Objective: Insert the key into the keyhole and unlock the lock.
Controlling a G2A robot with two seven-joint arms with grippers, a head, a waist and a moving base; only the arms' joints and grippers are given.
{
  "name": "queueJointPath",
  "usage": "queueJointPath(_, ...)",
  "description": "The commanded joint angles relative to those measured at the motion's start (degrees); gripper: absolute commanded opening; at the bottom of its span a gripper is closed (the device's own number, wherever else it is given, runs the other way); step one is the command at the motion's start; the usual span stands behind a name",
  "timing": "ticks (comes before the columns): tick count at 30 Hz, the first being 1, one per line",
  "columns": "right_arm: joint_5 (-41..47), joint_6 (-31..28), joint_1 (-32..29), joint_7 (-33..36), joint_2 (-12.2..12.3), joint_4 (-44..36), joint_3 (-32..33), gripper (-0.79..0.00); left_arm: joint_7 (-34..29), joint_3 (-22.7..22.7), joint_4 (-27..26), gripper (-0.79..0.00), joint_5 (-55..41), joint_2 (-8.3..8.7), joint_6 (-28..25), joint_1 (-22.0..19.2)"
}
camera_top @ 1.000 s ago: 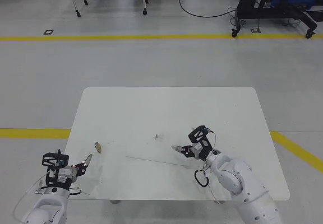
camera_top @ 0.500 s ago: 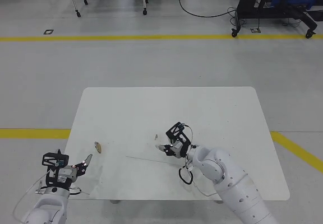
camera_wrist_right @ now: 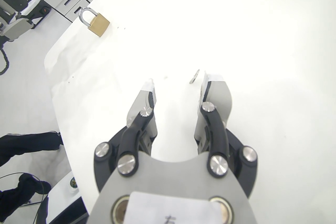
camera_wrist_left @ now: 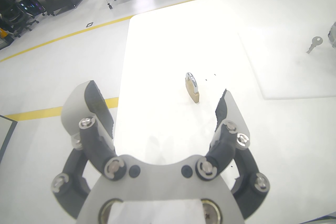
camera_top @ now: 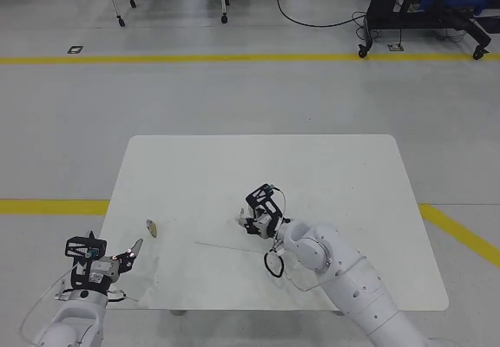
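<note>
Two grippers stand with fingers spread apart, and neither holds anything. Your right gripper (camera_wrist_right: 178, 83) is low over the middle of the white table (camera_top: 319, 165). The key (camera_wrist_right: 194, 76) lies just beside one fingertip, in full view, with a small gap between them. Your left gripper (camera_wrist_left: 160, 101) hangs at the table's near left edge. The padlock (camera_wrist_left: 192, 87) sits just ahead of it, well apart from the key. Its keyhole cannot be made out.
</note>
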Motion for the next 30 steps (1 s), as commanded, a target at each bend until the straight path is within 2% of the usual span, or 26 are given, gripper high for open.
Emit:
queueJointPath(1,0.64,-0.09,1.01,-0.26,-0.44,1.65,-0.63,-0.449,0.00,0.00,0.00,0.000,0.00,0.00,0.00,0.00)
queueJointPath(12,1.72,-0.19,3.98,-1.07,-2.37,6.96,-3.46,-0.477,0.00,0.00,0.00,0.000,0.00,0.00,0.00,0.00)
queueJointPath(15,1.83,-0.25,4.56,-1.27,-2.78,7.95,-3.92,-0.508,0.00,0.00,0.00,0.000,0.00,0.00,0.00,0.00)
queueJointPath(17,1.79,-0.22,4.83,-1.45,-2.99,8.48,-4.07,-0.566,0.00,0.00,0.00,0.000,0.00,0.00,0.00,0.00)
queueJointPath(19,1.78,-0.19,5.03,-1.65,-3.14,8.92,-4.08,-0.739,0.00,0.00,0.00,0.000,0.00,0.00,0.00,0.00)
queueJointPath(20,1.77,-0.20,5.10,-1.72,-3.20,9.09,-4.05,-0.785,0.00,0.00,0.00,0.000,0.00,0.00,0.00,0.00)
queueJointPath(25,2.01,-0.42,5.34,-2.23,-3.35,9.84,-3.44,-0.785,0.00,0.00,0.00,0.000,0.00,0.00,0.00,0.00)
queueJointPath(30,0.55,-3.88,3.53,-6.75,-2.49,7.92,-1.18,-0.785,0.00,0.00,0.00,0.000,0.00,0.00,0.00,0.00)
